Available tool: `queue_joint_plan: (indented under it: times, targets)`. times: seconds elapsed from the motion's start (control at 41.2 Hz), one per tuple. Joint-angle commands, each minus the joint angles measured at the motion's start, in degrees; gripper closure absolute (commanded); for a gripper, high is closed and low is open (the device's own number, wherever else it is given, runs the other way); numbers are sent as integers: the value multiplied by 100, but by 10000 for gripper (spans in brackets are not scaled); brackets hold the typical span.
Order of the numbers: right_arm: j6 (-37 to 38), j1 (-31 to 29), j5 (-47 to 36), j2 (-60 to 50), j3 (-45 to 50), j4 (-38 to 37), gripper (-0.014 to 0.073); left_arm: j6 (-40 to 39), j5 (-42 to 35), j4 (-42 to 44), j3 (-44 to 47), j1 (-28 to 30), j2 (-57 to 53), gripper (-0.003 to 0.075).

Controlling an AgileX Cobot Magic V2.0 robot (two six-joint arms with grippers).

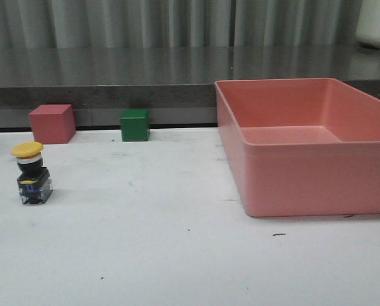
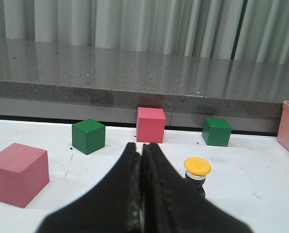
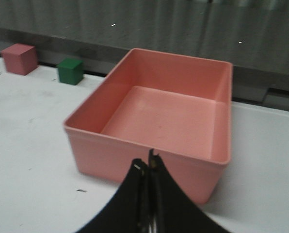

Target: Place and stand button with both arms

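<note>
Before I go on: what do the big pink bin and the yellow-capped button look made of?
Large pink open-topped bin: probably moulded plastic, matte, with a uniform colour, rounded corners and a stepped rim. Small yellow-capped push-button: smooth plastic-looking cap, black neck, clear-looking base housing; material uncertain.

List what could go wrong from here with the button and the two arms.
1. The button stands upright, its wide yellow cap over a small base, so it looks top-heavy; a nudge might tip it.
2. The left gripper is well back from it and higher up, with jaws shut; swinging in low could knock it over.
3. The right gripper, also shut, hangs at the pink bin; moving low toward the button could catch the bin's wall.
</note>
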Motion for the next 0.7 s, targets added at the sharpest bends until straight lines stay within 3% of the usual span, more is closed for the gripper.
queue_joint_plan:
  times: [0.0,0.34,0.68]
  targets:
    - [-52,-457,-1109,-266,354,0,662,5,-479,7,87,-2,-130,740]
    - [-52,-1279,-2722,-776,1665,0,662,5,-479,7,87,-2,-130,740]
    - [-52,-1344,-2642,-769,1640,0,662,5,-479,7,87,-2,-119,740]
